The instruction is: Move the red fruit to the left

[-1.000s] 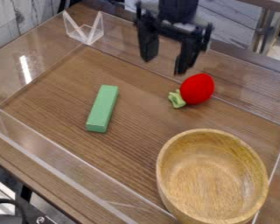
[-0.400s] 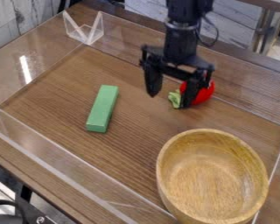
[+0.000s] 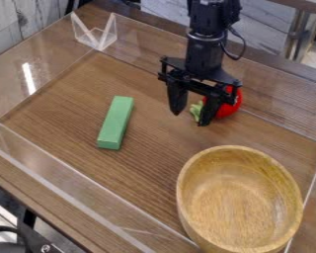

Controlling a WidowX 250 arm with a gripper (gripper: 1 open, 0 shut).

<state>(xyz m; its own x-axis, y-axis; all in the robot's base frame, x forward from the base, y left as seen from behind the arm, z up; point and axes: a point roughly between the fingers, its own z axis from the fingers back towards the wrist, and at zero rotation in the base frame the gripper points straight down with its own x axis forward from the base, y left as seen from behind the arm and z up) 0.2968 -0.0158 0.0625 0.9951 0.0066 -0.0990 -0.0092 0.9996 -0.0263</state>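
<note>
A brown wood-grained tabletop [image 3: 68,87] fills most of the view, edged on its left side by a pale raised strip [image 3: 88,206]; beyond the tabletop's far left corner stands a whitish, streaked surface [image 3: 23,22], a light-toned panel [image 3: 303,5] shows past its far right edge, and soft, even light falls across the wood, with a dark area [image 3: 5,212] by the near left corner
</note>
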